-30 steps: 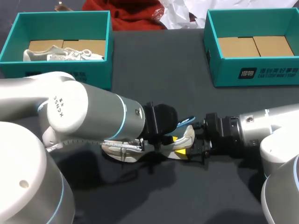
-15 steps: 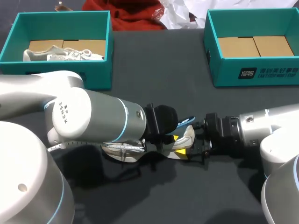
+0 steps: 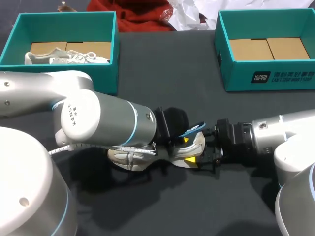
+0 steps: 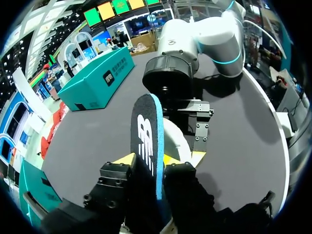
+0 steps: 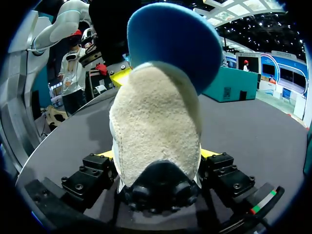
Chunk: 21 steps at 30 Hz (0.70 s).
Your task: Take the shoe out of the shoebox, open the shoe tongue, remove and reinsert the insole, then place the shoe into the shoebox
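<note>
Shoe [image 3: 193, 149] sits upright mid-bench [image 3: 162, 73], out of both teal shoeboxes, between the two arms. Right gripper [image 5: 157, 155] is clamped on the shoe's heel, one yellow tip on each side. Left gripper [image 4: 146, 161] is closed on the insole [image 4: 146, 139], gripping its lower end. The insole stands up out of the shoe opening, blue edge showing. Left shoebox [image 3: 106, 78] holds a second white shoe [image 3: 66, 57].
</note>
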Tool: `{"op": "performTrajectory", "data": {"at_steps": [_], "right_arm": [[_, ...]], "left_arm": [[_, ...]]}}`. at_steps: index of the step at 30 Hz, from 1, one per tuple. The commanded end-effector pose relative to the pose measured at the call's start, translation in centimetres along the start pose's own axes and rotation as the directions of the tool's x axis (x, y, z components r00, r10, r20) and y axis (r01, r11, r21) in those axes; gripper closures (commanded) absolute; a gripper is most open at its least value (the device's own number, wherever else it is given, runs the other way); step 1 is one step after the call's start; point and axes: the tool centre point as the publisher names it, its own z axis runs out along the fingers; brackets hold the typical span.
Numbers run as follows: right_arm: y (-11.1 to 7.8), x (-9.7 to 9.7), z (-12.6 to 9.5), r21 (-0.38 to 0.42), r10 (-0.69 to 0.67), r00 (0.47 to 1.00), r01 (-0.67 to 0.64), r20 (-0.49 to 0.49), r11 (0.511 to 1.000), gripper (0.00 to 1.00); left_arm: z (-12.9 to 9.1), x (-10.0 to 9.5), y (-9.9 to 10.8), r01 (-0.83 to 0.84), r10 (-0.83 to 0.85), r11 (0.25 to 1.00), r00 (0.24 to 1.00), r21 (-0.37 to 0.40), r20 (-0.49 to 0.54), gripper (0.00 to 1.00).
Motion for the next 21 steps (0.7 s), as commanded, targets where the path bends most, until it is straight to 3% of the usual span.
{"op": "performTrajectory", "data": {"at_steps": [1, 10, 21], "right_arm": [[0.1, 0.1, 0.0, 0.003, 0.000, 1.000, 0.000, 0.002, 1.000, 1.00], [0.1, 0.1, 0.0, 0.003, 0.000, 1.000, 0.000, 0.002, 1.000, 1.00], [0.1, 0.1, 0.0, 0.003, 0.000, 1.000, 0.000, 0.002, 1.000, 1.00]], "left_arm": [[0.7, -0.4, 0.1, 0.004, -0.004, 1.000, 1.000, 0.010, -0.010, 1.00], [-0.3, -0.7, -1.0, 0.016, -0.014, 0.999, 0.998, 0.036, -0.054, 1.00], [-2.3, -0.4, -5.0, 0.008, -0.006, 1.000, 0.985, 0.009, -0.173, 1.00]]}}
